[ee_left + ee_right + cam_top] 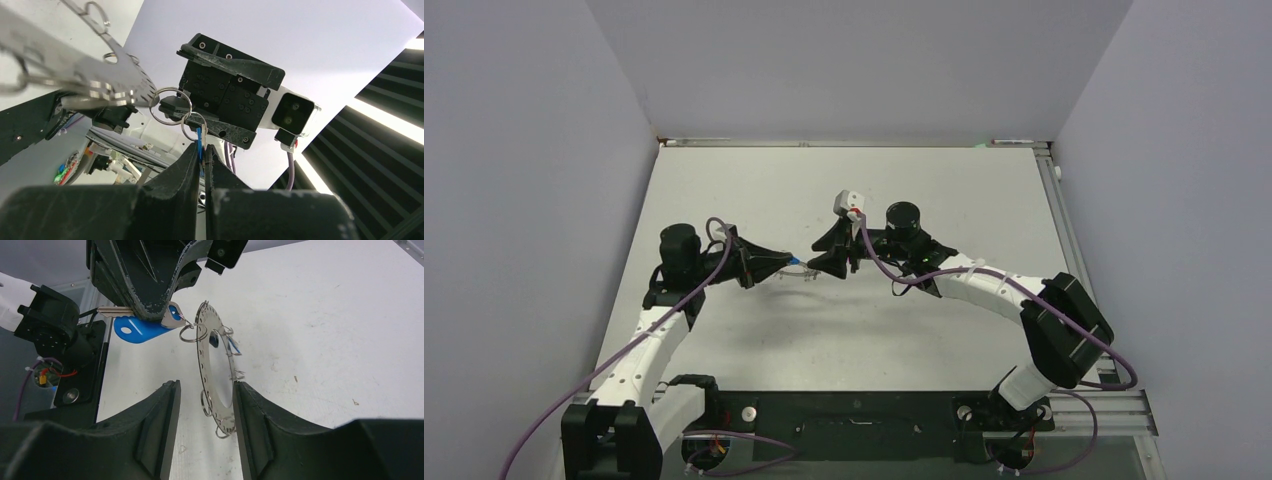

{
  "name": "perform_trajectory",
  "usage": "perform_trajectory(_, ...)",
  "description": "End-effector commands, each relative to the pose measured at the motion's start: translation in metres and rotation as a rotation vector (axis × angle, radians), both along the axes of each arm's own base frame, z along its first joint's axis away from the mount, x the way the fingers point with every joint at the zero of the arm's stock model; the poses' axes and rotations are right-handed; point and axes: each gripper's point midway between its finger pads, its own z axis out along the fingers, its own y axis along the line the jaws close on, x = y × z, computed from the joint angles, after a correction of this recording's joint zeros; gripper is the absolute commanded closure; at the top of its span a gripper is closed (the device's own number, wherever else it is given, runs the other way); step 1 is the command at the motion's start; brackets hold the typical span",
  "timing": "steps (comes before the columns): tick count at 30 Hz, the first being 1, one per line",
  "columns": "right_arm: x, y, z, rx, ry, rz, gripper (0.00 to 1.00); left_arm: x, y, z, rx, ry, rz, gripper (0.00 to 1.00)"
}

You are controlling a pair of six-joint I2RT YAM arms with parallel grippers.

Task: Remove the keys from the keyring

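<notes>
Top view: both arms meet about mid-counter point(944, 200), a bit toward its left edge, halfway between near and far edges. left gripper point(786, 263) and right gripper point(822, 266) point tip to tip, nearly touching, with the blue key point(796, 263) between them. I can't resolve more from here. Left wrist: left gripper is clamped on the blue key's head, jaws closed with only the plastic sliver between them. Two small split rings point(170, 106) chain off the key up to the keyring point(100, 75), which is a blurred grey plate at the upper left, off the ground. The right gripper's body is straight ahead. Right wrist: right gripper's jaws stand apart with the keyring's disc edge-on, closer to one finger, and I can't tell if it touches. The disc is above the counter and seems to hang from the key's split ring at its top rim. More small loops sit around the rim, and a blue speck shows behind the hole, maybe another key. Relation that matters: the key's long axis runs crosswise to the line between the two grippers, and the keyring hangs by the right gripper's fingertips, with its faces toward the pads. My read is that the right closes on the disc, then the left pulls the key away. The risk is the split ring just twisting.
</notes>
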Motion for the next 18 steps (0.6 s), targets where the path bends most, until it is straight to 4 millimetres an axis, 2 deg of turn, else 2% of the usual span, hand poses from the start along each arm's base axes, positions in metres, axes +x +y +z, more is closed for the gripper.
perform_trajectory(1,-0.004,0.007,0.022,0.084,-0.045,0.031,0.56,-0.001,0.002,0.018,-0.025,-0.084,0.010,1.00)
perform_trajectory(8,-0.001,0.000,0.019,0.026,-0.049,0.067,0.49,-0.011,0.001,0.014,-0.006,-0.110,-0.018,1.00)
perform_trajectory(13,-0.010,-0.004,0.019,-0.019,-0.054,0.103,0.47,-0.016,0.000,0.007,0.004,-0.086,-0.030,1.00)
perform_trajectory(18,-0.020,-0.011,0.016,-0.038,-0.037,0.122,0.47,-0.017,-0.002,0.009,0.001,-0.099,-0.044,1.00)
